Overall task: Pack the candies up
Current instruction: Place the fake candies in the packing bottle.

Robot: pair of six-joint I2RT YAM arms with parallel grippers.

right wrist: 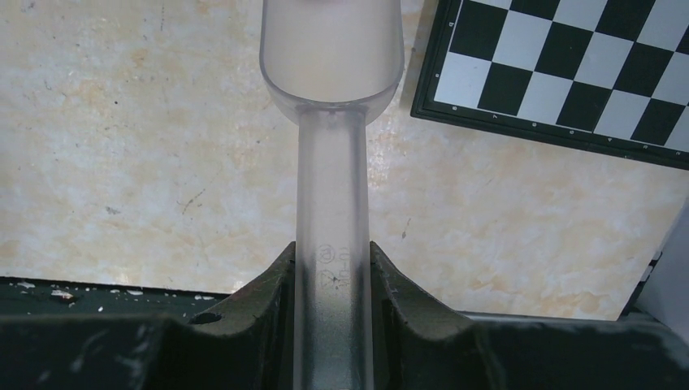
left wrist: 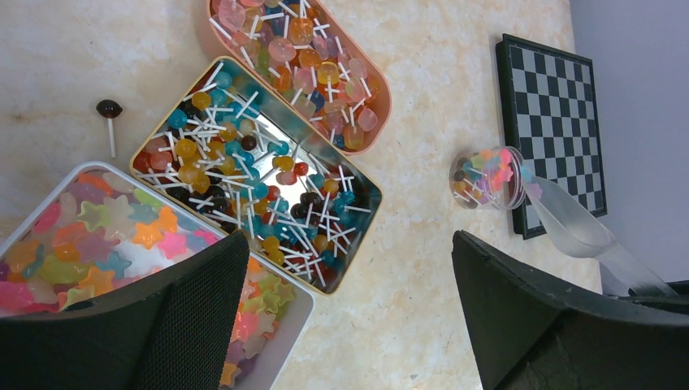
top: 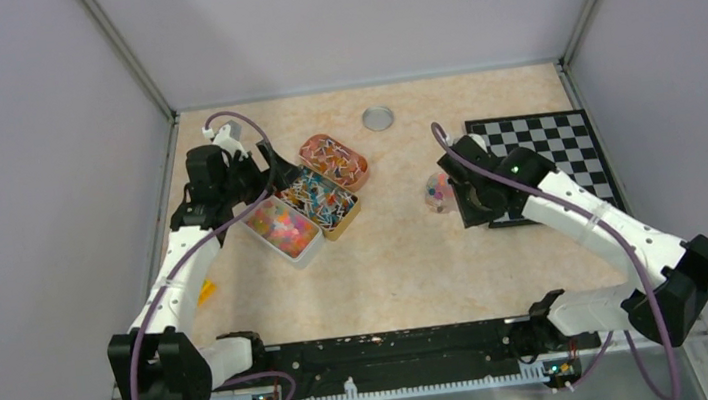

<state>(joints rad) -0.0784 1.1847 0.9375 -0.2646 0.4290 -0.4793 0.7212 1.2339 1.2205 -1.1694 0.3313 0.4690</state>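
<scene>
Top external view: left gripper [top: 269, 169] hangs near a white rectangular tray [top: 308, 254] of multicoloured star-shaped candies [top: 282, 224]. Left wrist view: its jaws gape, gripping nothing; a small clear jar [left wrist: 483, 177] (part-filled with candies) stands beside a black-and-white chessboard [left wrist: 552, 114]. Right wrist view: right gripper [right wrist: 333, 276] clenches a clear plastic scoop [right wrist: 333, 162] by its handle.

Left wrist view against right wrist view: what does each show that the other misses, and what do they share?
Only the left wrist view: the open left hand above a white tray of star candies, a gold tin and a pink tin of lollipops, a loose lollipop, and a clear jar with more candies.
Only the right wrist view: the right hand shut on the scoop handle.
Both: scoop, chessboard, table.
</scene>
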